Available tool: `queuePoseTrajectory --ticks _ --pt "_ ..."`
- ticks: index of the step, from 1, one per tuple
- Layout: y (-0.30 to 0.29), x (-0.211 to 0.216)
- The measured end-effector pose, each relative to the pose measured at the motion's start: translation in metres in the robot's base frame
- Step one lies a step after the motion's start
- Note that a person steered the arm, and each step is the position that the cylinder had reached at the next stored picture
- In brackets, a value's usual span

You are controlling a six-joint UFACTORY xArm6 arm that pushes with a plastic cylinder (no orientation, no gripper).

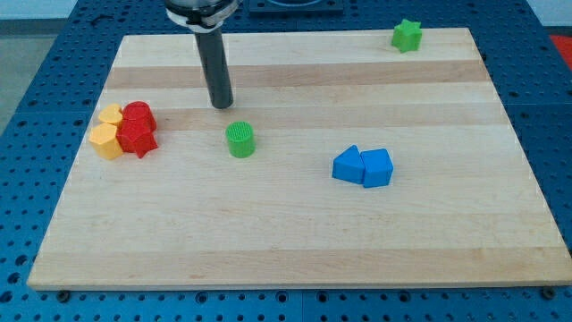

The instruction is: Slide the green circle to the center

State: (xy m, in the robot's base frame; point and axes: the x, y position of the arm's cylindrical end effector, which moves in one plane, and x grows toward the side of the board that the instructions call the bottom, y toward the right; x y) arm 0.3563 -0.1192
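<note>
— Where is the green circle (240, 139) right now?

— It sits on the wooden board (295, 241), a little toward the view's left of the middle and slightly above it, standing alone with bare wood all around.

— And my tip (222, 105)?

— Just above and a touch to the left of the circle in the view, near it but apart from it; I see a gap of board between them. The rod ends plainly, holding nothing and pressing on nothing.

— Why would it stand there?

— My guess is that it is lining up behind the circle. The center lies to the circle's right and a bit lower, so a push from the upper left would send it that way.

— Anything in the way?

— The two blue blocks (363, 166) touch each other to the right of the center, so an overshoot could knock them. The red blocks (138, 128) and yellow blocks (108, 132) are bunched at the left edge, and the green star (407, 35) is at the top right, well apart.

— How far along?

— Judging by the gap, the push has not yet begun.
</note>
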Motion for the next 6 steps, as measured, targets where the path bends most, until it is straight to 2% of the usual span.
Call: queuePoseTrajectory --ticks 4,5,6 --pt "-0.004 0.105" --pt "0.002 0.095" --pt "0.033 0.073"
